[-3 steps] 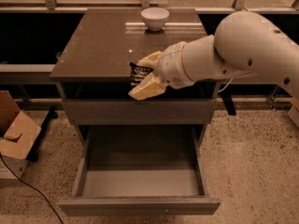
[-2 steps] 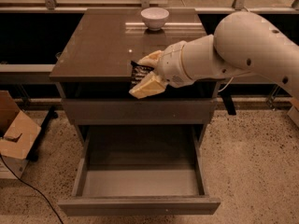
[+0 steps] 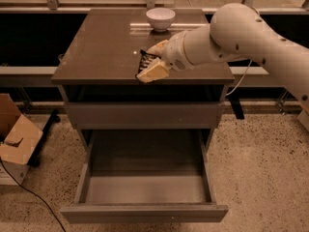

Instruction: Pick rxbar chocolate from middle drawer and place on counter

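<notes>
Nearly delivered: the gripper [image 3: 143, 65] hangs over the counter [image 3: 101, 47] near its front edge, pinching the rxbar chocolate [image 3: 146, 59].
Its two pale fingers clamp the dark bar, apparently positioned for release onto the glossy top, and the middle drawer [image 3: 145, 212] below stands pulled out. Whether the wrapper touches the counter cannot be told; its lettering is unreadable, and the arm runs off-frame at right.

— What is around the cabinet?
— A white bowl [image 3: 160, 18] at the back of the counter [image 3: 101, 42]. Left, an open cardboard box [image 3: 17, 139] on the speckled floor [image 3: 260, 168], with a black cable [image 3: 29, 193] just beside it.
— And the pincer?
— The pincer [image 3: 146, 65] is over the counter's front edge, clasping the rxbar chocolate [image 3: 144, 60].
</notes>
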Robot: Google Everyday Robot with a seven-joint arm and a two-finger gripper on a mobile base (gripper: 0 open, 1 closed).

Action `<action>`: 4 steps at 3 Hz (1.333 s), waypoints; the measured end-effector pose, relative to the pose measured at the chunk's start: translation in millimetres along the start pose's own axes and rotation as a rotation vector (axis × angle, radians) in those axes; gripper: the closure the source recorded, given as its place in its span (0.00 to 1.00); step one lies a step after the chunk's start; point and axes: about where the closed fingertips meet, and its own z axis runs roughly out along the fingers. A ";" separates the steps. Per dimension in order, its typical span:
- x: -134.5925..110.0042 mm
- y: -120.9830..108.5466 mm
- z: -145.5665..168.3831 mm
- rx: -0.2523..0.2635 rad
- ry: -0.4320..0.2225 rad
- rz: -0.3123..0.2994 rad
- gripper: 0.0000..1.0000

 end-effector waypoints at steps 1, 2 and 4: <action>19.8 -56.0 20.3 0.023 -0.016 0.036 0.96; 32.3 -89.7 27.8 0.033 -0.006 0.053 0.74; 28.4 -93.2 28.6 0.038 -0.013 0.050 0.28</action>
